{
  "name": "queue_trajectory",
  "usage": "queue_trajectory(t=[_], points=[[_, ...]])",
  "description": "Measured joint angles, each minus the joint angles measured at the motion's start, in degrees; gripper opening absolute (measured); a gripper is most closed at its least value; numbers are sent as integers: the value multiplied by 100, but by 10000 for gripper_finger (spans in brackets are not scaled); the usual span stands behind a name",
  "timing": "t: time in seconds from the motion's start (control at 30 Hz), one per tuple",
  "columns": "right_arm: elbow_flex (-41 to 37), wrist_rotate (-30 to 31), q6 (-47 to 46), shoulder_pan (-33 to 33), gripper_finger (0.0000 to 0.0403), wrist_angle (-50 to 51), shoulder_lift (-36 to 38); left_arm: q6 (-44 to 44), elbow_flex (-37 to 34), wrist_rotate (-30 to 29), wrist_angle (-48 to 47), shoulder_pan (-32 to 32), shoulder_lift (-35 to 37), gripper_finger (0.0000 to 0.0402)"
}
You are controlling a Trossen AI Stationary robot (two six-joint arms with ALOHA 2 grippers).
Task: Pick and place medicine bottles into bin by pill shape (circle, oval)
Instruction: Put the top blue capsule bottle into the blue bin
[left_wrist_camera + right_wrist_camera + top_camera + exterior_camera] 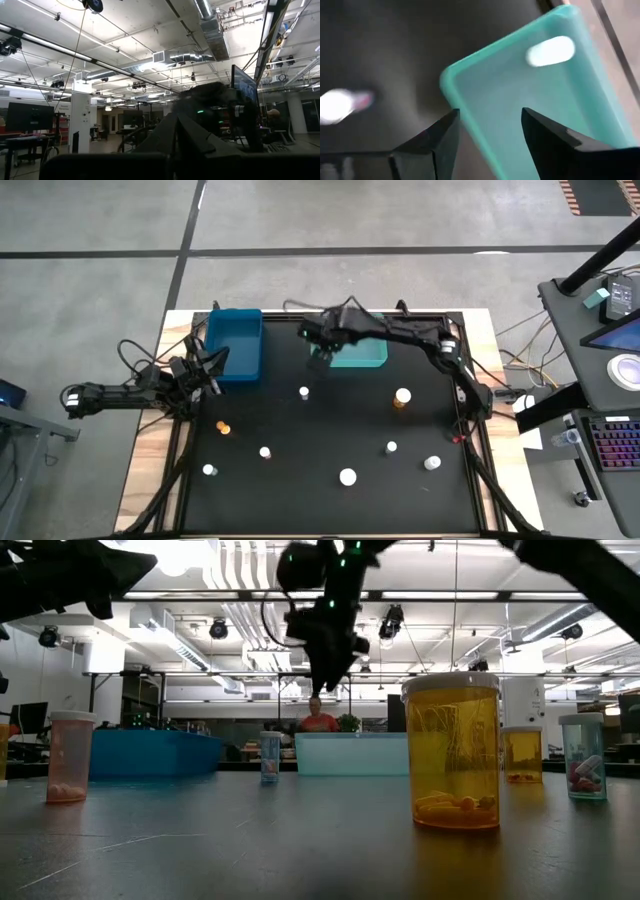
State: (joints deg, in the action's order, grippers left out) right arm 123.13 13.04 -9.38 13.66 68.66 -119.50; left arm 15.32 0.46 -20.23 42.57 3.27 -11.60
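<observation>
Several medicine bottles stand apart on the black mat, among them a white-capped one (pixel 304 392), an amber one (pixel 402 396) and a small orange one (pixel 222 427). In the low view the amber bottle (pixel 451 752) is nearest. My right gripper (pixel 318 350) hangs open over the near left corner of the teal bin (pixel 360 364), its fingers (pixel 445 135) pointing down with nothing between them. A blurred white bottle (pixel 550 50) lies inside the teal bin (pixel 447 75). My left gripper (pixel 212 365) waits shut at the table's left edge beside the blue bin (pixel 235 345).
The blue bin (pixel 150 755) and the teal bin (pixel 350 755) stand side by side at the table's far edge. Another blurred white bottle (pixel 340 105) sits on the mat left of the teal bin. A person shows in the room beyond the table.
</observation>
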Motion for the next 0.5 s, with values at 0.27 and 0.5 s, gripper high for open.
queue_trajectory(t=[0.27,0.5], points=[[-1910,70,47,-750,176,-989,1421,-4,1,2,-12,1,0,1],[-4159,58,328,-1144,164,-3291,2836,-6,-1,2,-13,2,-4,1]])
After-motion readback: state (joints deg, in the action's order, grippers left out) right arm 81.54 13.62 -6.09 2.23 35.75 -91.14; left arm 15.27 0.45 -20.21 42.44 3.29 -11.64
